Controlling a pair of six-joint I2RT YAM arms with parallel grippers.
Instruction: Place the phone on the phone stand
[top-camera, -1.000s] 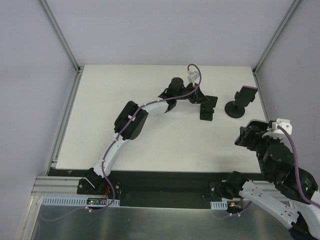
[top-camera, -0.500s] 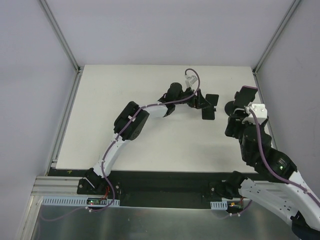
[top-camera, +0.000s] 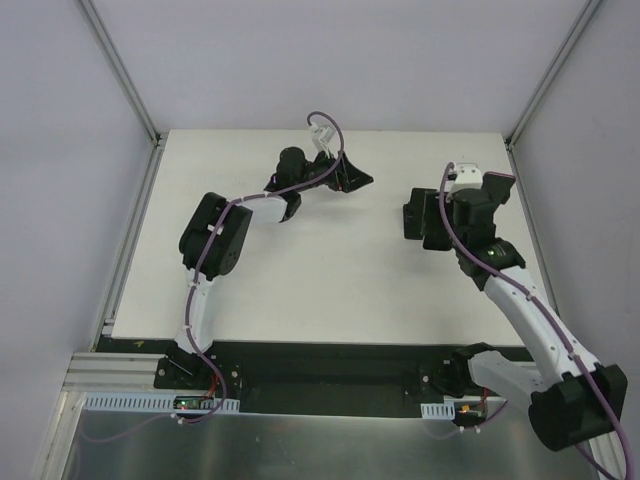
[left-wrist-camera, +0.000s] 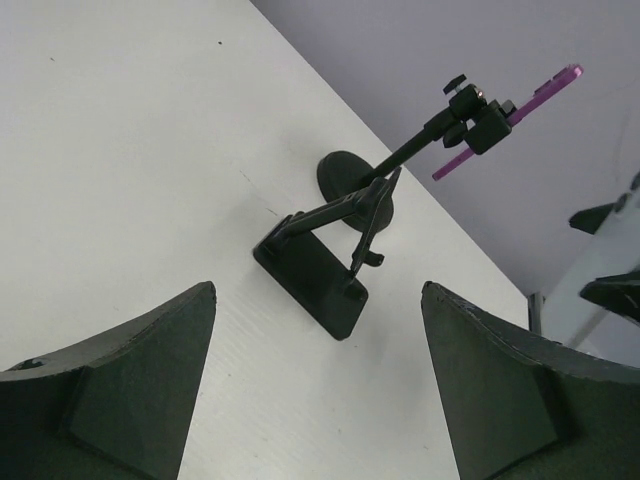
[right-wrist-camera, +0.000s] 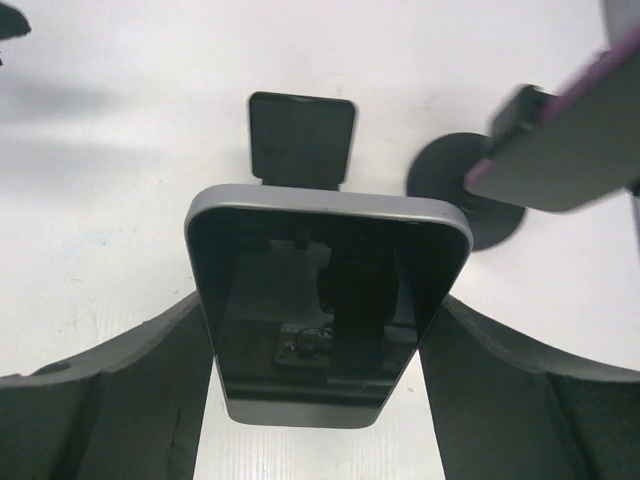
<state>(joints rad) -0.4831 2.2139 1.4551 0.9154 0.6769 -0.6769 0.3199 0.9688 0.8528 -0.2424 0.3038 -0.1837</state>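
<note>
Phone (right-wrist-camera: 320, 310) pinched by its two long edges between the fingers (right-wrist-camera: 130, 390) of the right gripper (right-wrist-camera: 318, 335), jaws closed only to the slab's width and holding nothing else. Hangs over the far right part of the table (top-camera: 300, 270), just in front of the phone stand (right-wrist-camera: 300, 135), the stand's black plate visible past the phone's upper short edge in the right wrist view; touching or apart, cannot tell. Gripped by the sides, probably to leave both short edges free to settle against the stand with no finger in the way. Long axis crosswise to the line of the fingers, the upper end nearer the wrist camera. Glossy face turned to the wrist camera and mirroring it, grey rim all round. Upper short edge wider than the lower in that view, so likely tipped rather than flat, as a judgement only. From the left wrist, stand seen side-on: flat base on the table, back plate propped at a tilt, nothing on it. Just behind it, round-footed clamp stand (left-wrist-camera: 345, 178) carrying a purple-edged slab (left-wrist-camera: 545, 95), near enough to count as a hazard on the approach. Left gripper (top-camera: 355, 180) well apart to the left, spread wide and empty, seemingly kept aside to give the right arm room. From above, phone and stand merged into one dark shape under the right gripper.
</note>
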